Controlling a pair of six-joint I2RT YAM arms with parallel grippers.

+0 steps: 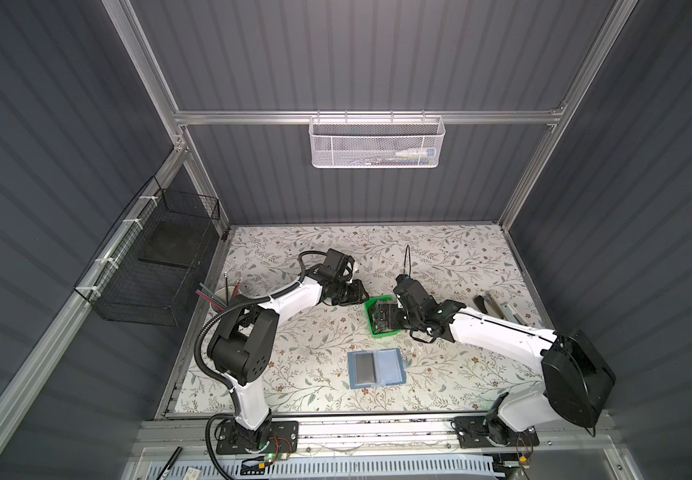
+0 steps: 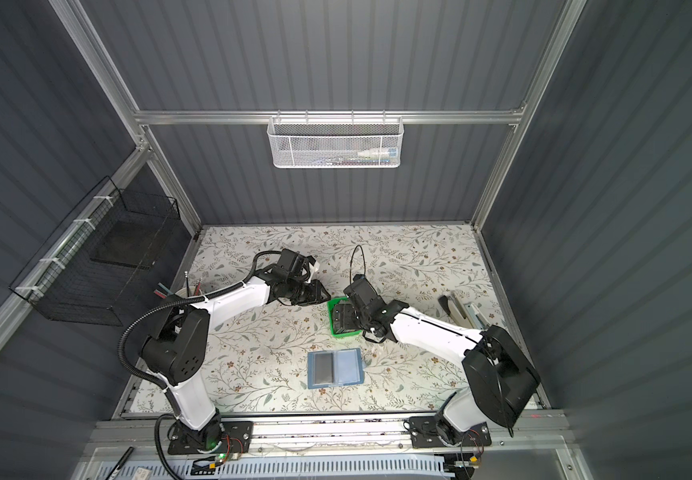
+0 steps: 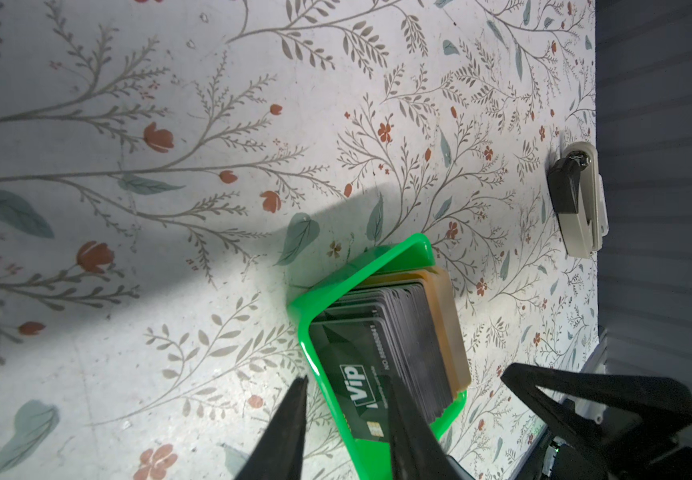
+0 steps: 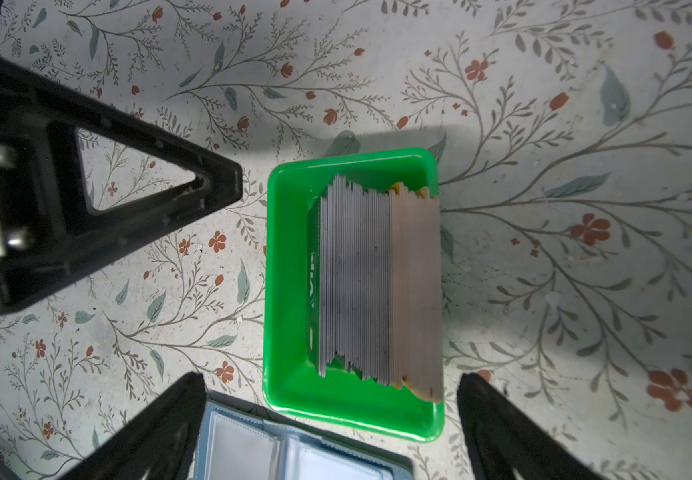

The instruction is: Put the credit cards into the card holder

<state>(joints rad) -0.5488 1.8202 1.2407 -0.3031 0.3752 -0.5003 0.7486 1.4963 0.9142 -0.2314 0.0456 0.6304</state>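
the left gripper (image 3: 348, 374) hangs just left of the green tray (image 4: 286, 291) at mid-table, its jaws narrow but apart, both fingers outside the tray's wall, with nothing between them; nothing is lifted. the credit cards (image 4: 373, 282) stand on edge in the tray, packed in a row, dark and grey ones nearest the left gripper, tan ones at the other end, leaning over the tray's rim. the right gripper (image 4: 331, 376) hangs above the same tray, jaws spread wide and empty. the card holder (image 1: 375, 368) lies open and flat on the floral table (image 1: 460, 374), near the tray on the side toward the arms' bases, between the two arms; a grey card (image 1: 364, 366) shows in its left sleeve in both top views. a grey and black stapler (image 3: 581, 199) lies by the table's right edge, well apart from the tray.
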